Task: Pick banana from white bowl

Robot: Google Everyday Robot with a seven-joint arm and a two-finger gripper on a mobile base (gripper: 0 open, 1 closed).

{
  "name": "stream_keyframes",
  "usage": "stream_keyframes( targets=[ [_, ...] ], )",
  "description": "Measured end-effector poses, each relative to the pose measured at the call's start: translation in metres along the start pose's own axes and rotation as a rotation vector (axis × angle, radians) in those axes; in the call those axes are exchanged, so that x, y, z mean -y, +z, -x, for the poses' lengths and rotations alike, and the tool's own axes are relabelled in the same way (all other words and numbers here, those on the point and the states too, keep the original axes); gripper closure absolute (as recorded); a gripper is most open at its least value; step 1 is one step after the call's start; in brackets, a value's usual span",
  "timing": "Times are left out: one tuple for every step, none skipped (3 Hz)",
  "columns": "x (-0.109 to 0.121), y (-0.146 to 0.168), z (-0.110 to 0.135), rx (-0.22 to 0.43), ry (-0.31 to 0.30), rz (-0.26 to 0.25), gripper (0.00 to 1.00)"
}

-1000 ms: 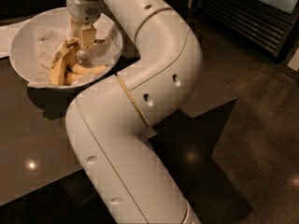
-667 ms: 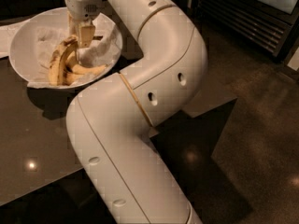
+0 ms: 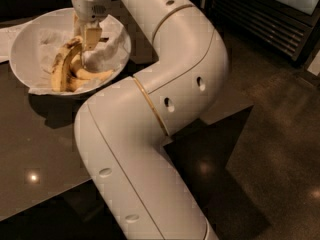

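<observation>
The white bowl (image 3: 22, 44) stands at the top left on a dark table and is lined with crumpled white paper. The banana (image 3: 61, 69), long, curved and blotched dark brown, lies in the bowl with one end rising toward the gripper. Shorter, paler bananas (image 3: 92, 75) lie beside it. My gripper (image 3: 85, 38) reaches down into the bowl from above, right at the banana's upper end. Whether it touches the banana does not show.
My thick white arm (image 3: 150, 114) sweeps from the bottom centre up to the bowl and hides the table's right part. White paper (image 3: 7, 34) lies left of the bowl. A dark cabinet with slats (image 3: 270, 19) stands at the top right. The floor lies at the right.
The gripper has shifted slightly left over the banana's upper end. The bananas lie about as before.
</observation>
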State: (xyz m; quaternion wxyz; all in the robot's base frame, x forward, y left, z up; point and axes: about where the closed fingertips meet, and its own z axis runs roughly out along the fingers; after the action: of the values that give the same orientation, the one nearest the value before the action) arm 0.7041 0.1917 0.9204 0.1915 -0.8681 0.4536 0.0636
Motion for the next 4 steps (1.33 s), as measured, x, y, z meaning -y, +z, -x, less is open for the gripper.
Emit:
stream_keyframes(
  targets=[
    [-0.009, -0.012, 0.003, 0.062, 0.040, -0.016, 1.00],
    [-0.019, -0.019, 0.007, 0.109, 0.063, -0.023, 1.00],
    [-0.016, -0.019, 0.007, 0.117, 0.068, -0.037, 1.00],
    [-0.023, -0.031, 0.009, 0.161, 0.081, -0.058, 1.00]
  ],
)
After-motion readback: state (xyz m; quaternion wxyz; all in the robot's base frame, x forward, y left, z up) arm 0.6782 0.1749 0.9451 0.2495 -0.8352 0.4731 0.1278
